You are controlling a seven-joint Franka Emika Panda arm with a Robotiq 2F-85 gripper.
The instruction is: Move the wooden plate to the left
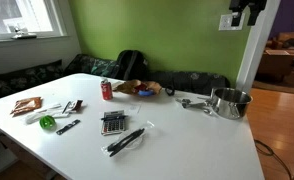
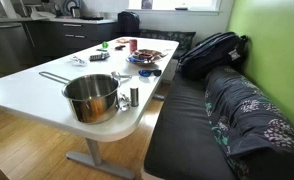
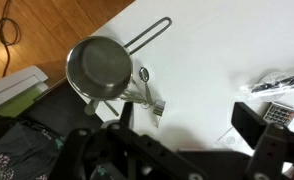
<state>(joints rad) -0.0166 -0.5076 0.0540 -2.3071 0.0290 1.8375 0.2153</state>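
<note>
Green wall, long white worktop (image 1: 187,140). Well below the end effector and away to its side, the wooden plate (image 1: 135,89) waits. Closer in sits the steel pot (image 1: 230,102). High above, the end effector (image 1: 249,12) hangs spread and empty, probably staying clear before approach.

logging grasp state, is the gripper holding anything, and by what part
Nothing is held. The gripper hangs above the white table with jaws open and empty; the round reddish-brown wooden plate lies untouched on the table.
</note>
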